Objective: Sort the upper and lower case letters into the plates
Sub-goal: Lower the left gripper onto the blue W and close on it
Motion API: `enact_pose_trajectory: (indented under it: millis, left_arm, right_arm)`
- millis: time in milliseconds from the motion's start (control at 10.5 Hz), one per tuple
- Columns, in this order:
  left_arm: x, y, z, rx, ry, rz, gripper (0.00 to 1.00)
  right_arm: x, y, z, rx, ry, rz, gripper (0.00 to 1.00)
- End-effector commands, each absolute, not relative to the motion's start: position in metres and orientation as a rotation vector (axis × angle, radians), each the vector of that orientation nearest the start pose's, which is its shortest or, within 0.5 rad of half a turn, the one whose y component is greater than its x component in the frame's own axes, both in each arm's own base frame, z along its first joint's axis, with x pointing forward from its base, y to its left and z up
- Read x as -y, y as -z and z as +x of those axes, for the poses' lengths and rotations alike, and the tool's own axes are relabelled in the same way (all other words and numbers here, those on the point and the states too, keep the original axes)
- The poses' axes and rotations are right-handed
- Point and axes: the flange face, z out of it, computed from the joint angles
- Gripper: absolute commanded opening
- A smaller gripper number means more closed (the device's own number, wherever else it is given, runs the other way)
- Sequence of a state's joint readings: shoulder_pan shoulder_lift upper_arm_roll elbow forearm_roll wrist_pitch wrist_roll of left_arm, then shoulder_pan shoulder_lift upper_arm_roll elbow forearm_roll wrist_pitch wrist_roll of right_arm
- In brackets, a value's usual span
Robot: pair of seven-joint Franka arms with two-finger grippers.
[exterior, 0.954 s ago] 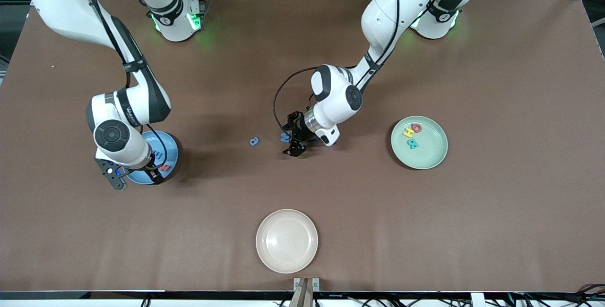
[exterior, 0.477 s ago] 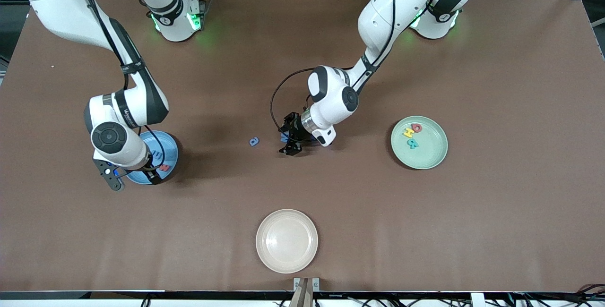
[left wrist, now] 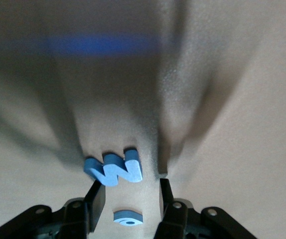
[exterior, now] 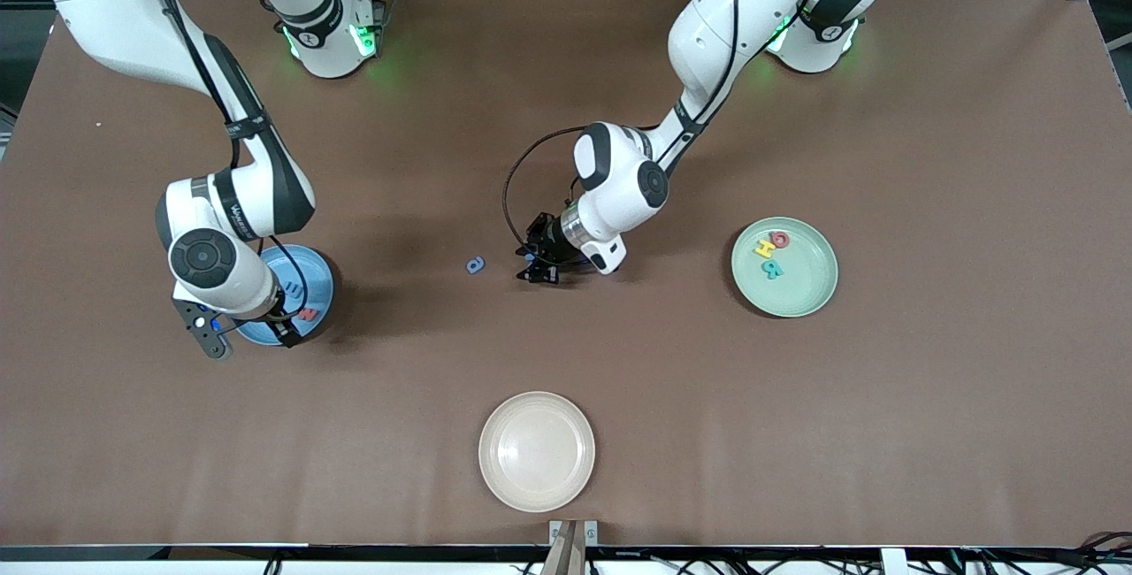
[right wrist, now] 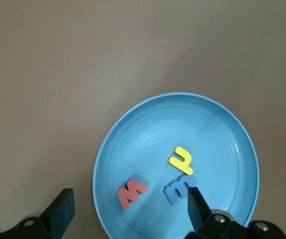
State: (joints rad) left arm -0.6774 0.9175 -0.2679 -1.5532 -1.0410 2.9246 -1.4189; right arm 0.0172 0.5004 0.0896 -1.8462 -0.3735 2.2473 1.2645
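Note:
A blue letter W (left wrist: 114,169) lies tilted on the brown table at the tips of my left gripper (left wrist: 131,183), leaning on one finger (left wrist: 96,201). The other finger stands apart from it, so the jaws are part-way in and open. In the front view this gripper (exterior: 537,274) is low at mid-table. A small blue letter a (exterior: 476,265) lies beside it toward the right arm's end. My right gripper (right wrist: 128,195) hangs open over the blue plate (right wrist: 217,129), which holds a red M (right wrist: 132,192), a blue m (right wrist: 179,188) and a yellow letter (right wrist: 182,160). The mint plate (exterior: 818,292) holds yellow (exterior: 765,249), red (exterior: 779,239) and teal (exterior: 772,270) letters.
A cream plate (exterior: 537,451) with nothing in it sits near the table's front edge, nearer to the front camera than the left gripper. The left arm's black cable (exterior: 513,190) loops above the table by its wrist.
The left gripper's jaws have drawn in around the blue W and the hand has shifted slightly toward the right arm's end. The right arm has barely moved.

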Motion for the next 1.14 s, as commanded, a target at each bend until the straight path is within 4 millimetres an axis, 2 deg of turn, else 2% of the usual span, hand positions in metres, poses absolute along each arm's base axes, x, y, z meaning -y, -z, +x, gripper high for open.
enact_pose_trajectory:
  millis: [0, 477, 763, 1049]
  left_arm:
    - [0.516, -0.134, 0.482, -1.825, 0.544, 1.758, 0.53]
    - [0.502, -0.13, 0.472, -1.808, 0.526, 1.818, 0.63]
    - [0.484, -0.127, 0.469, -1.797, 0.508, 1.865, 0.63]
    - [0.481, -0.122, 0.466, -1.786, 0.503, 1.888, 0.62]
  right_arm:
    - [-0.052, -0.251, 0.637, -1.5, 0.113, -3.017, 1.0]
    - [-0.054, -0.252, 0.638, -1.495, 0.118, -3.017, 1.0]
    - [-0.054, -0.252, 0.638, -1.498, 0.116, -3.017, 1.0]
    - [-0.055, -0.253, 0.638, -1.495, 0.119, -3.017, 1.0]
